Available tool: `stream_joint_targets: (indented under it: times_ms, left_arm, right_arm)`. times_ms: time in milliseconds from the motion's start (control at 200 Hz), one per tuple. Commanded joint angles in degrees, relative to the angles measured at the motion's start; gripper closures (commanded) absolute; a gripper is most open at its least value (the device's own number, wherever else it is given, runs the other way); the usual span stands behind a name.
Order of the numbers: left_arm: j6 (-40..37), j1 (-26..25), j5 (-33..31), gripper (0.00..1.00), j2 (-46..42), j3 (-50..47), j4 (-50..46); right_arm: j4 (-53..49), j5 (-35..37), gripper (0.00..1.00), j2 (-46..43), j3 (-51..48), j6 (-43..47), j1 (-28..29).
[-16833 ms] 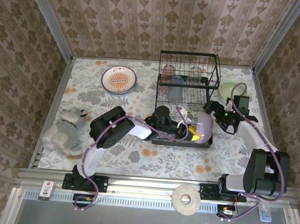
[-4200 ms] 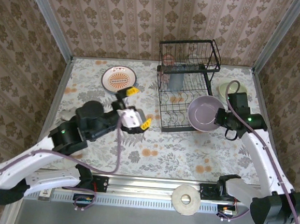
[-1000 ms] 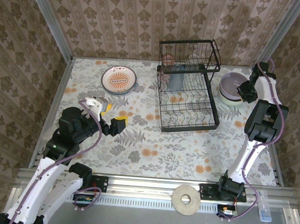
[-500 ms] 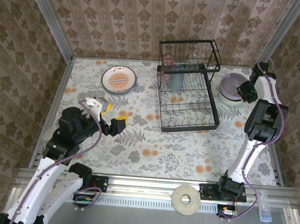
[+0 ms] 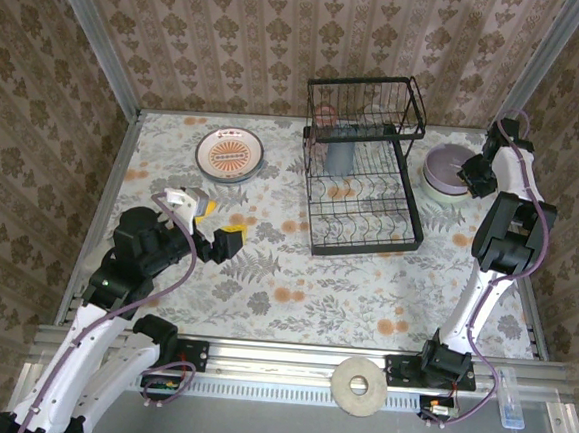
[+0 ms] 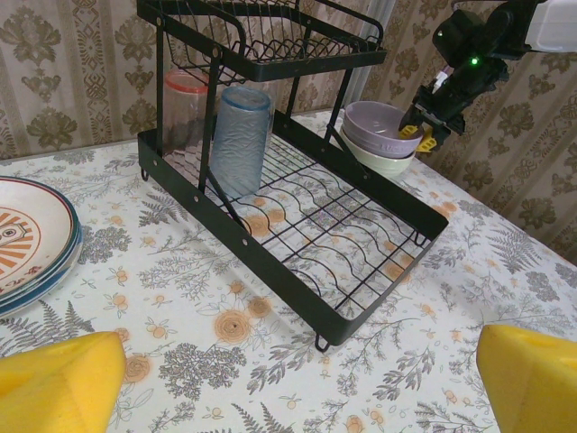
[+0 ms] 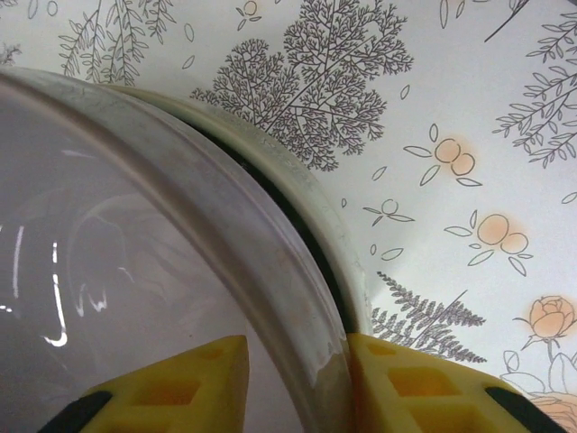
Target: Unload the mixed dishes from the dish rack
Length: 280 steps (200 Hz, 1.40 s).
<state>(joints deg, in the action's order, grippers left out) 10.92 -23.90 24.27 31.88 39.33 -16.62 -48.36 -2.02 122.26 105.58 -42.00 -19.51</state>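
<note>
Lilac marks the task's thing in hand: a round lilac bowl (image 5: 446,167) of glossy ware is set inside a slightly wider cream-green bowl (image 5: 438,193) on the flowered tablecloth (image 5: 293,297), just right of the black wire two-tier dish rack (image 5: 363,177). The nesting is judged to have been chosen so that unloaded bowls take up one spot. The lilac rim is straddled by the yellow pads of the right gripper (image 7: 297,383), one inside and one outside. Whether the rim is pinched or just cleared cannot be told, as the pads are cut off by the lower edge of the wrist view. The left gripper (image 5: 209,220) is held spread wide above bare cloth, well apart from the rack, apparently parked out of the way. A stack of round plates with an orange centre pattern (image 5: 230,155) lies left of the rack. Three glasses are left on the lower tier, a bluish ribbed tumbler (image 6: 241,135), a clear one behind it and a clear pinkish glass tumbler (image 6: 185,113), their tops screened by the slotted upper shelf. The cream-green bowl is largely hidden, and the number of plates cannot be made out.
</note>
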Motion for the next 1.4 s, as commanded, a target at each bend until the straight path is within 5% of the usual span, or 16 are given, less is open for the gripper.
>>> stream_joint_targets:
  times_ms: [0, 490, 1125, 1395]
  left_arm:
    - [-0.11, 0.32, 1.24, 0.0, -0.23, -0.48, 1.51]
    - [0.19, 0.44, 1.33, 0.0, -0.15, -0.48, 1.65]
    - [3.12, 0.45, 0.25, 0.0, 2.85, 0.57, 1.32]
    - [13.64, 0.41, -5.38, 0.0, 12.31, 7.11, -7.38]
  right_arm:
    - [0.83, -1.62, 0.59, -0.48, 0.94, 0.38, 0.12]
    - [4.09, -3.33, 0.13, -5.52, -4.18, 2.06, -0.15]
    - [11.66, -8.54, 0.03, -18.55, -13.78, 4.27, -0.31]
    - [22.5, -12.29, 0.0, -31.89, -27.18, 1.68, 1.12]
